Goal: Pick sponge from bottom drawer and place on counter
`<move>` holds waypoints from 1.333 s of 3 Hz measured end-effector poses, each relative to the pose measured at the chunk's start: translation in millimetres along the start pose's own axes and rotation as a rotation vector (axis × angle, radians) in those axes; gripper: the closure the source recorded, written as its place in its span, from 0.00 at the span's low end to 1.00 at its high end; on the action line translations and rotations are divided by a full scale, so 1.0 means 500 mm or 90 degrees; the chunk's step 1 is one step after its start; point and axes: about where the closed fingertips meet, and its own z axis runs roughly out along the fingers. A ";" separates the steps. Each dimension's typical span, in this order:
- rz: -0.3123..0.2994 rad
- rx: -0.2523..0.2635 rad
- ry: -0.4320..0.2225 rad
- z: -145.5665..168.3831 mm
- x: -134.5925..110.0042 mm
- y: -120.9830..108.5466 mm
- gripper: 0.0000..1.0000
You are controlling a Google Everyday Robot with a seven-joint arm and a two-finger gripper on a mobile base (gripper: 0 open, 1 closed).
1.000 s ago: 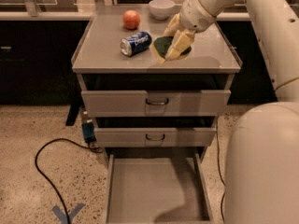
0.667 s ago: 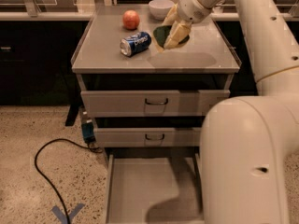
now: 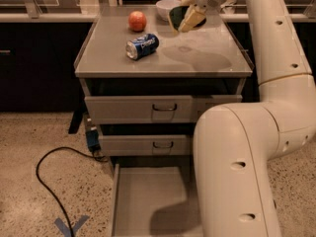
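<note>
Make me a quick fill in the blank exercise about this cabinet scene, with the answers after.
1. The gripper, raised above the counter, is shut on the ____.
2. The soda can lies on its ____.
3. The bottom drawer stands ____.
Answers: sponge; side; open.

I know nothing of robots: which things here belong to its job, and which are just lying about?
Job: dark green, yellow-backed sponge held by the gripper above the grey metal counter; open grey bottom drawer.
Lying about: red apple, blue soda can on its side, white bowl, black floor cable.
</note>
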 end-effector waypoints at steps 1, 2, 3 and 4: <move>0.087 0.001 0.008 0.019 0.050 0.010 1.00; 0.181 -0.020 -0.003 0.044 0.095 0.042 1.00; 0.181 -0.020 -0.004 0.044 0.095 0.042 1.00; 0.230 -0.040 0.023 0.073 0.118 0.063 1.00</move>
